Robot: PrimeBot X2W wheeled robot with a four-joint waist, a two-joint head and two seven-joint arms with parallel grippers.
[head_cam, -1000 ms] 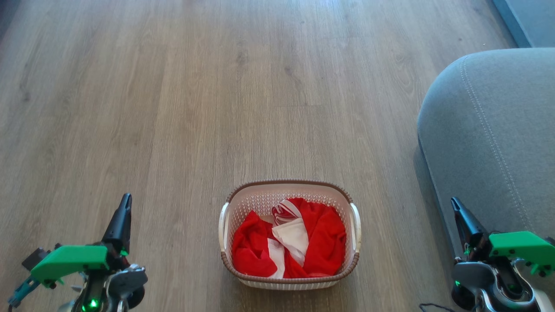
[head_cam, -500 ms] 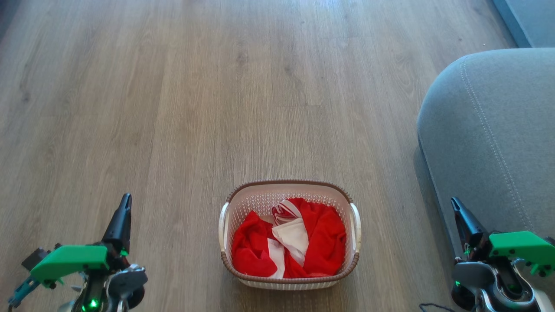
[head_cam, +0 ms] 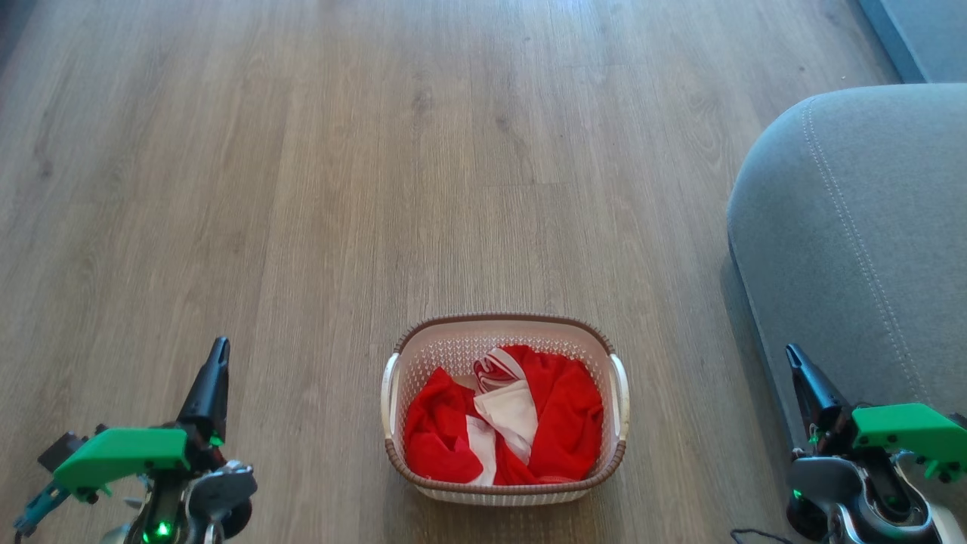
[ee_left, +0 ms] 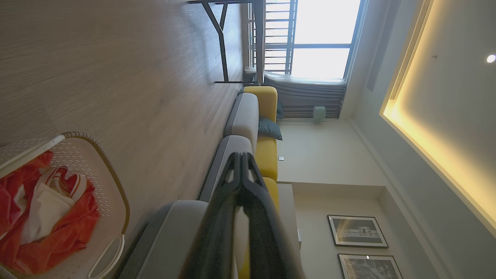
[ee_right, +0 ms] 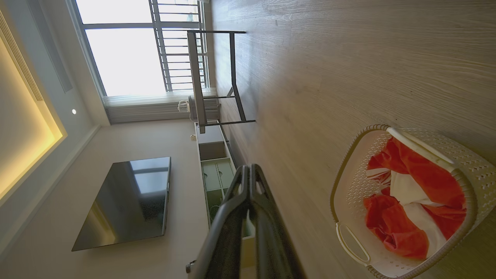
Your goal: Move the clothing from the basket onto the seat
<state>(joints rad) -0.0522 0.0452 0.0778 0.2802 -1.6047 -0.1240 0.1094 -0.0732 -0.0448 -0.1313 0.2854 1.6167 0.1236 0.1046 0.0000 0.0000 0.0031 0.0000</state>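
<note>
We found both claws closed and empty: the left gripper [head_cam: 219, 349] and the right gripper [head_cam: 793, 355] each had its 2 dark fingers pressed together, pointing forward, the left over the wooden floor [head_cam: 378, 151] and the right over the edge of the grey seat, well apart from the load. The clothing [head_cam: 563, 423] lay bunched inside the basket [head_cam: 502, 318], red folds with a white panel and striped trim near the middle. The basket stood on the floor between the 2 grippers, its long axis running left to right across our head view. The heap therefore lay inward from either claw, to the right of the left one and to the left of the right one, about equally far from both. The seat [head_cam: 869, 227] rose on our right, beside the right gripper and apart from the basket. We judged the right arm better placed, since its carry to the seat would be shorter, though its fingers would need to part before reaching inward and down.
</note>
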